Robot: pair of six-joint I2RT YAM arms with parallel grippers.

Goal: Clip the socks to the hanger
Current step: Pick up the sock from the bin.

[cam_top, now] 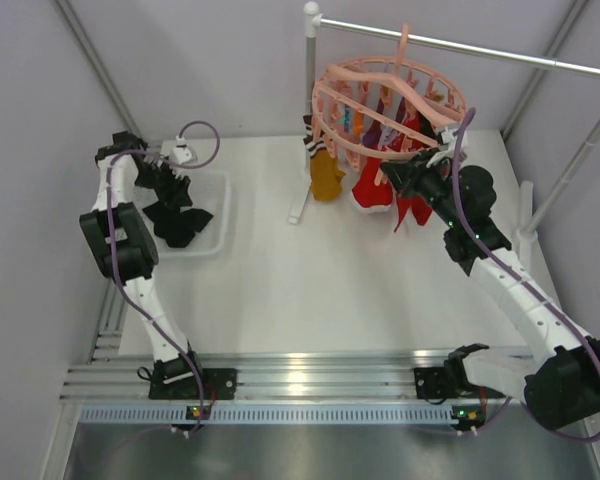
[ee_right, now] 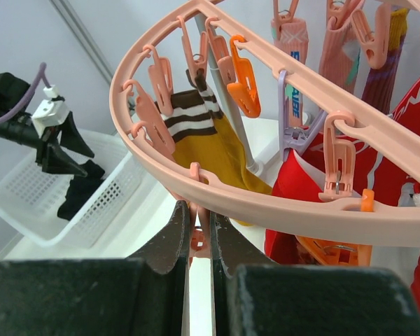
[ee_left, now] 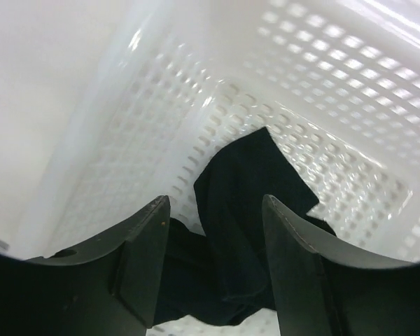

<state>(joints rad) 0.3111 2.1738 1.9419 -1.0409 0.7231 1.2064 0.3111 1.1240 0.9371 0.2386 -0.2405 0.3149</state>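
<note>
Left claw (ee_left: 217,269) fingers, spread wide, straddle the black sock (ee_left: 246,203) in the white basket (ee_left: 322,105). Sock lies dead ahead between them, long axis running away toward the basket wall, across the closing line. Not yet gripped. Left arm far nearer. Right claw (ee_right: 199,234), across the worktop (cam_top: 310,290), is nipped on a pink clip (ee_right: 199,246) under the hanger (ee_right: 266,203) ring. Red socks (ee_right: 385,182) hang there.

right tool (ee_right: 199,220) — closed on clip (ee_right: 198,245) | hanger (ee_right: 280,206) ring just above
</note>
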